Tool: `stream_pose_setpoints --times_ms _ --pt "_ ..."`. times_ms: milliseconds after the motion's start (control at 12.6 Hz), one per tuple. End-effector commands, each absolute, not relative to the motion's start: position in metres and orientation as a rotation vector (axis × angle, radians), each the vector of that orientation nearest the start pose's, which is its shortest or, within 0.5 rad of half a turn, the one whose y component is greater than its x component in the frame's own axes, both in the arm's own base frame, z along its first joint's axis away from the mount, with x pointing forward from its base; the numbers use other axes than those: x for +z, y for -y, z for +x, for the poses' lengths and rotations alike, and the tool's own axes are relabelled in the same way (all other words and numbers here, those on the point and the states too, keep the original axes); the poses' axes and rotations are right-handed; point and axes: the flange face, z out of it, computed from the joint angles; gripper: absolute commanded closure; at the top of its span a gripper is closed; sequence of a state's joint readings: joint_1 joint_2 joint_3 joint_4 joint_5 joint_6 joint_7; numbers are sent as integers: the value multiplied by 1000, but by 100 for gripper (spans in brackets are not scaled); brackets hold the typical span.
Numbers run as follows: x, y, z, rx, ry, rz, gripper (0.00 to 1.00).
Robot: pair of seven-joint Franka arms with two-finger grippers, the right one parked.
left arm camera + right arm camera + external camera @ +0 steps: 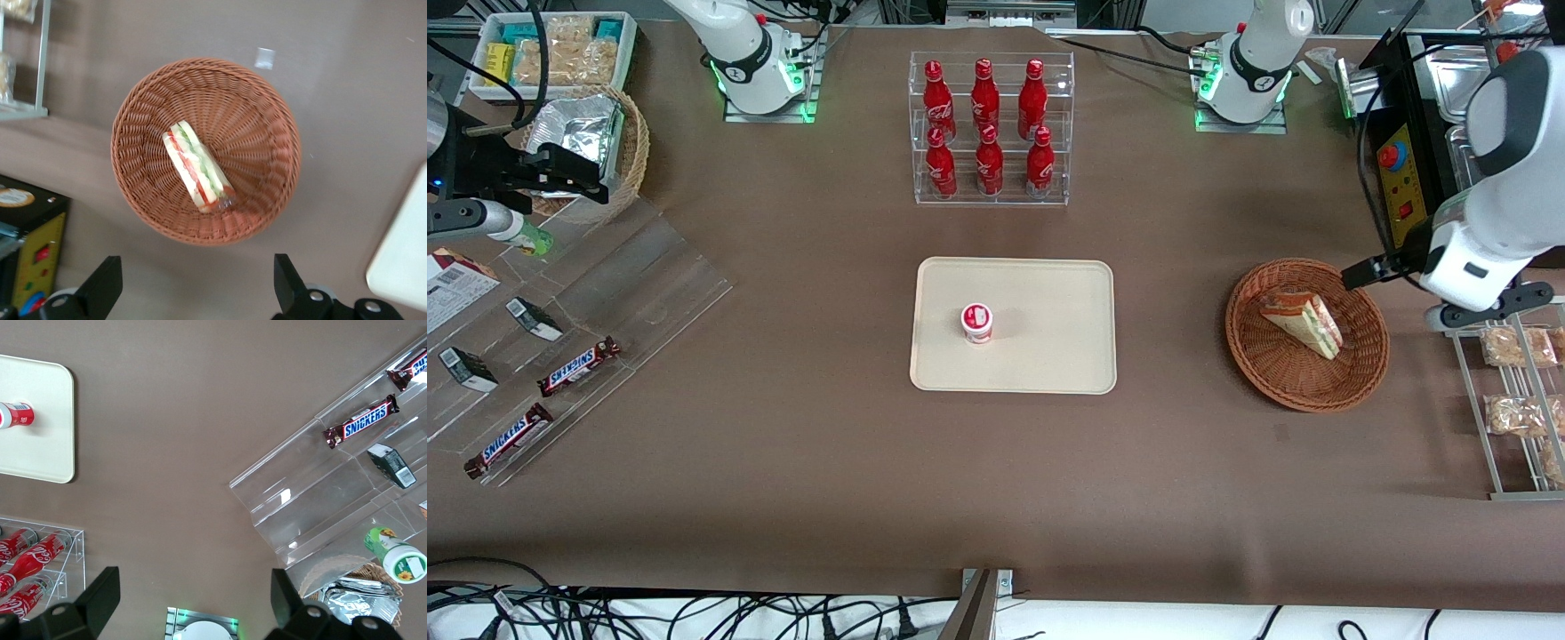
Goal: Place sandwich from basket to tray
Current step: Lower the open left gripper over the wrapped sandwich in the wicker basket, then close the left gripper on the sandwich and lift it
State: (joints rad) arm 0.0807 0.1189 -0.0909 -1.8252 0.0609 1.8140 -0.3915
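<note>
The sandwich (1303, 322) (198, 167), a white-bread wedge with red and green layers, lies in the round reddish-brown basket (1307, 396) (267, 120). The cream tray (1049, 356) (403, 260) (40, 440) lies flat at the table's middle, toward the parked arm's end from the basket. My gripper (193, 293) (1485, 307) hangs above the basket. It is open, and bare table shows between its black fingers (100, 287).
A small red-and-white cup (977, 323) stands on the tray. A clear rack of red bottles (991, 129) is farther from the front camera than the tray. A steel rack of snack packets (1516, 400) and a black control box (1400, 178) flank the basket.
</note>
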Motion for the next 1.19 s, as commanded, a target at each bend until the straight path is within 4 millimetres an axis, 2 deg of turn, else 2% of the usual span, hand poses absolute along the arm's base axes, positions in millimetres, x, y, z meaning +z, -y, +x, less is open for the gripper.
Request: stream_pose_setpoints --times_ms 0,159,397,556,714,1111 --pt "421 -1 566 124 772 -2943 0" --pt "385 -2 558 81 929 -2907 0" --pt "335 -5 541 16 1001 -2902 0" --pt "305 -10 538 -13 1103 -2868 0" --pt "286 -9 538 -12 1156 -2852 0" --pt "252 -16 538 -58 1161 -2835 0"
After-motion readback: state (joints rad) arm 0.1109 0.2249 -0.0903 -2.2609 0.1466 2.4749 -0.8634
